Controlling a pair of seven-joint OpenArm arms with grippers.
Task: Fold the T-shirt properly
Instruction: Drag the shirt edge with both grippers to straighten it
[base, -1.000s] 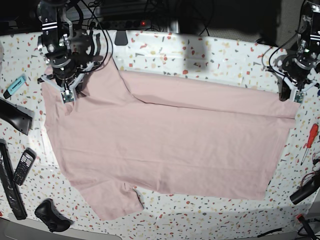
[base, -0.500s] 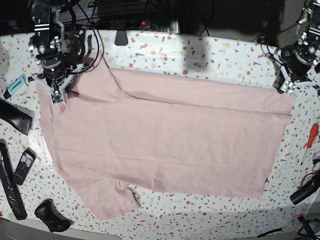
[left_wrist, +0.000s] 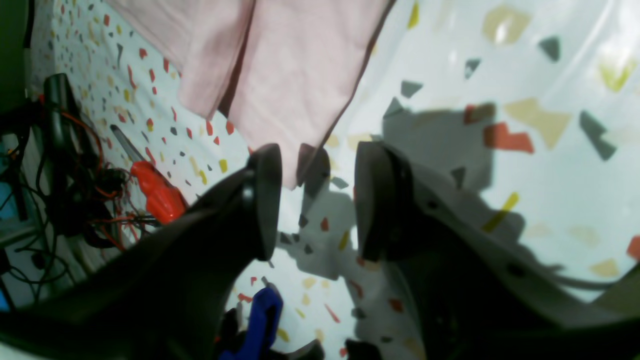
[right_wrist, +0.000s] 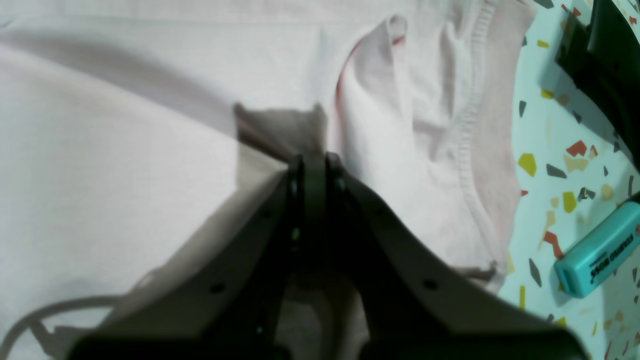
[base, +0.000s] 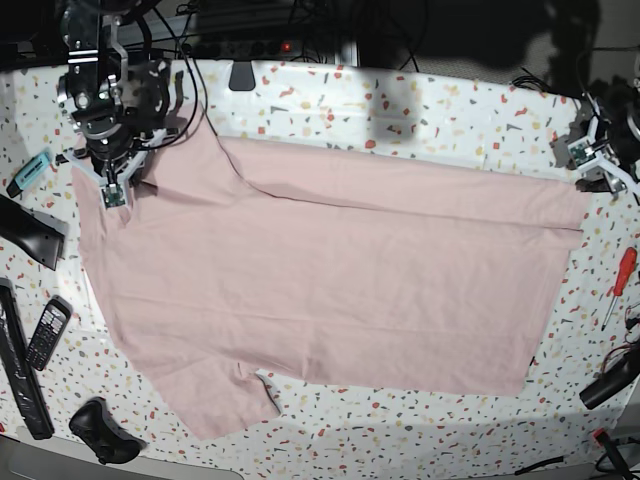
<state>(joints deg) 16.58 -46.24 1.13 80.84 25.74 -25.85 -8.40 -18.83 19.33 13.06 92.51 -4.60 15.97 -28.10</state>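
T-shirt (base: 330, 290) lies spread plain side up across the table (base: 420, 100), top band folded down. At 10 o'clock the right gripper (base: 113, 190) is clenched over the shoulder; whether cloth is pinched I cannot tell. Risk: if it lifts alone, the fold drags askew toward the teal marker (base: 30, 170). At 3 o'clock the left gripper (base: 590, 165) stands released beside the hem corner; the free corner may slump, and the red screwdriver (base: 620, 285) lies near.
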